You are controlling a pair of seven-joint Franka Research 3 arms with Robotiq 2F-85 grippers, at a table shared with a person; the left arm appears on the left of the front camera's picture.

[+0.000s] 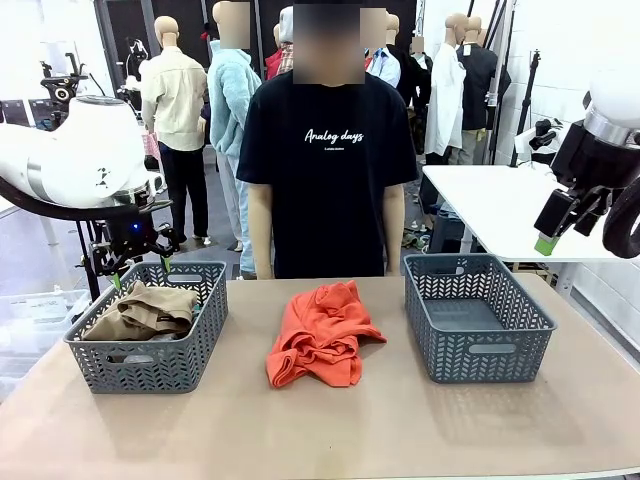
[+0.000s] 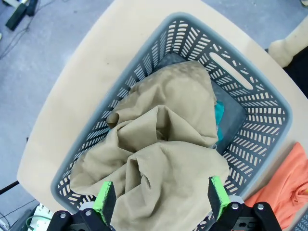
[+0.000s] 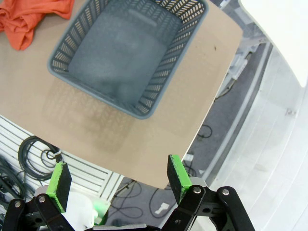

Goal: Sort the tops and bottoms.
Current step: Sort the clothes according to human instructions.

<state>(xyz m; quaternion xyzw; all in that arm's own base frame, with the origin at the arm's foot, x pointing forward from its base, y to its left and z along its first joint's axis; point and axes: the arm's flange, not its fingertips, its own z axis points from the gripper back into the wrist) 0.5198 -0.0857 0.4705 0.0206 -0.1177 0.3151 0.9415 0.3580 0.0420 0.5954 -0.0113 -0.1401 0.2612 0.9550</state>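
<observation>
A khaki-tan garment [image 1: 140,312] [image 2: 163,159] lies crumpled on top in the left grey basket [image 1: 205,330] [image 2: 250,86]. A bit of a teal garment [image 2: 219,118] peeks out beside it. An orange garment [image 1: 320,335] [image 2: 288,183] [image 3: 29,19] lies bunched on the table between the baskets. The right grey basket [image 1: 475,355] [image 3: 144,113] holds nothing. My left gripper [image 1: 140,262] [image 2: 161,195] hangs open just above the khaki cloth, holding nothing. My right gripper [image 1: 560,225] [image 3: 118,178] is open, raised high beyond the table's right edge.
A person in a black T-shirt [image 1: 320,170] stands at the far edge of the table [image 1: 320,430], arms down. A white table [image 1: 500,205] stands behind at the right. Cables lie on the floor [image 3: 29,154] below the right edge.
</observation>
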